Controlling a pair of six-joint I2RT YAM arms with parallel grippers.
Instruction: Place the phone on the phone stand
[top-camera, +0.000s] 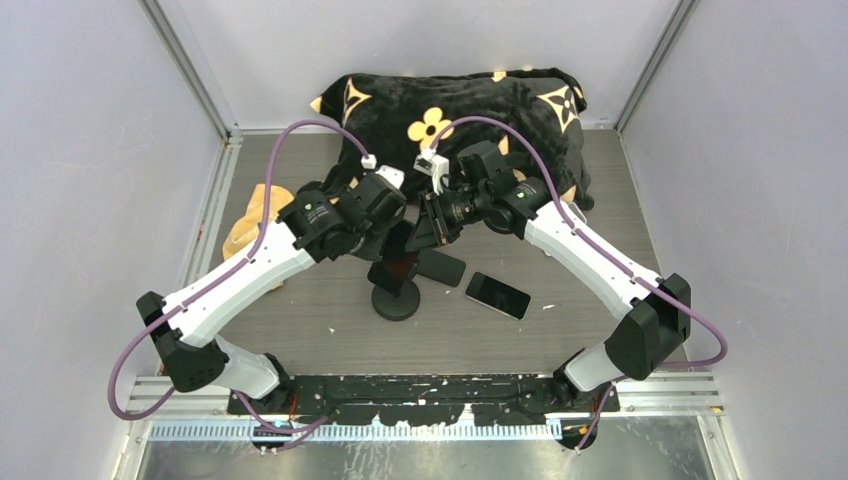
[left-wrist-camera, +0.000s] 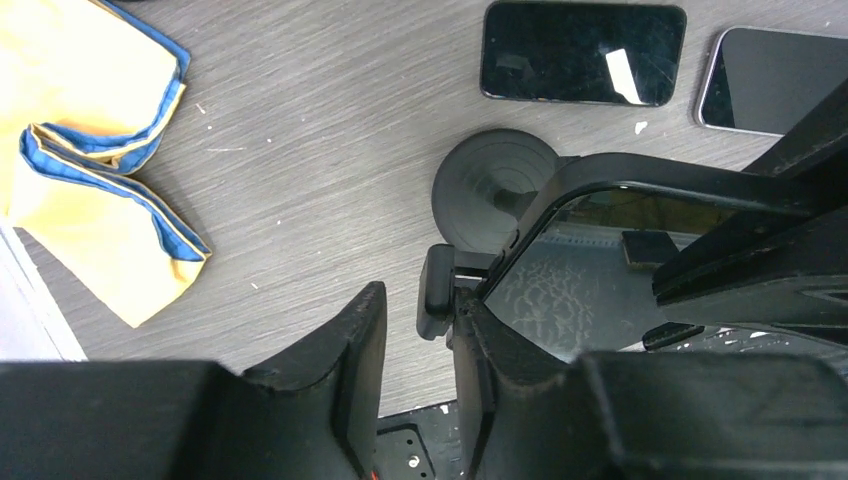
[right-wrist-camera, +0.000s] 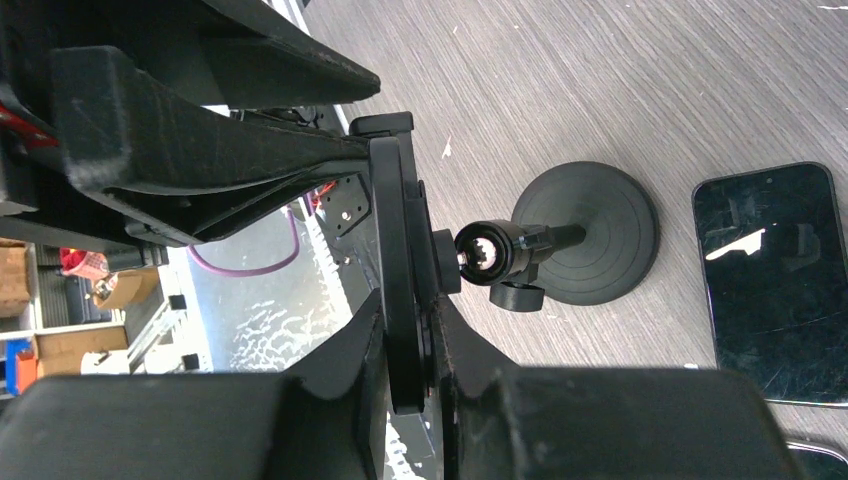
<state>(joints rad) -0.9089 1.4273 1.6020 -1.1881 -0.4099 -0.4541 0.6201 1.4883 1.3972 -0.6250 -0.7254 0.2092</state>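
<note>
Phone (right-wrist-camera: 392, 220) is pinched tight between the right gripper (right-wrist-camera: 405, 320) fingers, phone stand (right-wrist-camera: 585, 235) just beyond them; left gripper (left-wrist-camera: 420, 322) fingers slightly apart, gripping nothing.

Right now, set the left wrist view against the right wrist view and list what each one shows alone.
Left wrist only: the yellow cloth and the open left end effector. Right wrist only: the stand's ball joint and the right end effector clamped on the edge of the phone. Both: the stand's round base, that upright phone, and a spare phone lying flat on the table.
</note>
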